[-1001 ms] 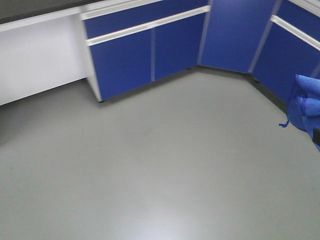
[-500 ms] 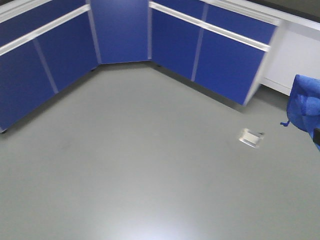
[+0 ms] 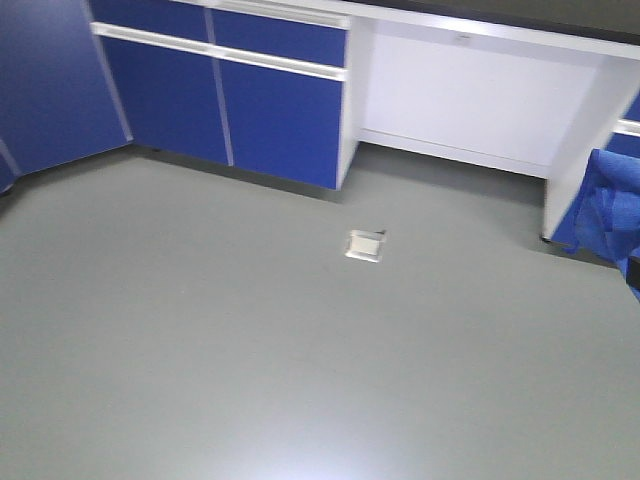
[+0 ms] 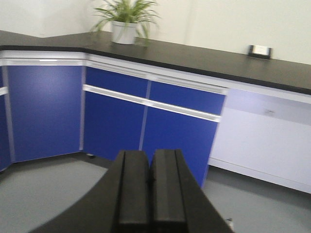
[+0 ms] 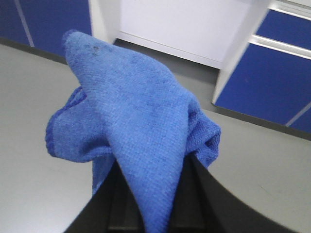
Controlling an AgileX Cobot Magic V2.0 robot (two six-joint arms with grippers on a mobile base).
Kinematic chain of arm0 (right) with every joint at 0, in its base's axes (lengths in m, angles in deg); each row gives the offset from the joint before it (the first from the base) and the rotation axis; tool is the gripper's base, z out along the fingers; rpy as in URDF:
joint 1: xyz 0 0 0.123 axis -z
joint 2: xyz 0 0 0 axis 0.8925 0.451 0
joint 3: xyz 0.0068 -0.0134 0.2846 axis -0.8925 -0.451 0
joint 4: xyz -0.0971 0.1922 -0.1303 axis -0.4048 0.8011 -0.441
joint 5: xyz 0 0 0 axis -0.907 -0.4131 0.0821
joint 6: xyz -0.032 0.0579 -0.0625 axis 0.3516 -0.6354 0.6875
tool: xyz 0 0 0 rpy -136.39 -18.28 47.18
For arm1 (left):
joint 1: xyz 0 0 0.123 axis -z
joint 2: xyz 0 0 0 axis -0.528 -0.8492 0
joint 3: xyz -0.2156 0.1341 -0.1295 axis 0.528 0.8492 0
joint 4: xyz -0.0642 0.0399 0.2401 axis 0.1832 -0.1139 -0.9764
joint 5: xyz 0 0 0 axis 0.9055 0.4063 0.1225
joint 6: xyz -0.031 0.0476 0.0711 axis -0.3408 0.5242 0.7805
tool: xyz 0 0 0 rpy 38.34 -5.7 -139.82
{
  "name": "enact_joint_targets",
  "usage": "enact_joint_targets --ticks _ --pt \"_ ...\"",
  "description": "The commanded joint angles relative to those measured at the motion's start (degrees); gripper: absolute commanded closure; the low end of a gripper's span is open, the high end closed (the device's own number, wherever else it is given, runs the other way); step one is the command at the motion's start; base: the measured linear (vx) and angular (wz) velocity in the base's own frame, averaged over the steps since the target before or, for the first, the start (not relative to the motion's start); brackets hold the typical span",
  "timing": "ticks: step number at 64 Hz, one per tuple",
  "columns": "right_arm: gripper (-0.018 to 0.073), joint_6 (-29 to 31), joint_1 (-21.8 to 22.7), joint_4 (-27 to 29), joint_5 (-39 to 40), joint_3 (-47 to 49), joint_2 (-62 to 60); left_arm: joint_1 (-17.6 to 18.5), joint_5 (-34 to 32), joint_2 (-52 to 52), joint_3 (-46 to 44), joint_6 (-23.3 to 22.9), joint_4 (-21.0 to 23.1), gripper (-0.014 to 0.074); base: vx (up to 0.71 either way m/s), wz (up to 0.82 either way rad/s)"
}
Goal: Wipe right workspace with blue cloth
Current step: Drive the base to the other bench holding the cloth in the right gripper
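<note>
Blue cloth [image 5: 141,121] clamped in my right gripper [image 5: 151,206], open floor ahead.

Nearest me, the cloth drapes over the right fingers and hangs at the front camera's 3 o'clock edge. My left gripper [image 4: 149,189] has its jaws pressed flat together. Beyond both, I see bare grey floor [image 3: 200,350] running wide from 6 to 9 o'clock, broken only by a small metal floor box [image 3: 365,245] toward 12. Farthest off, blue cabinets [image 3: 250,110] line the wall from 10 to 12, and a white recess [image 3: 470,100] sits at 1. Both are under a black countertop [image 4: 194,56] carrying a potted plant [image 4: 125,22].
</note>
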Motion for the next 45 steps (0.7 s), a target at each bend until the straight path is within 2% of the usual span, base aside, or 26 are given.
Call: enact_joint_targets --ticks 1,22,45 --pt "0.0567 0.6 0.0 -0.9 3.9 1.7 -0.3 0.2 -4.6 0.9 1.8 -0.5 0.4 0.0602 0.07 -0.57" --pt "0.0567 0.6 0.0 -0.9 3.9 1.7 -0.3 0.2 -4.6 0.9 1.8 -0.5 0.4 0.0602 0.09 -0.47" --pt "0.0567 0.6 0.0 -0.9 3.9 1.7 -0.3 0.2 -4.6 0.9 1.8 -0.5 0.4 0.0602 0.13 -0.28"
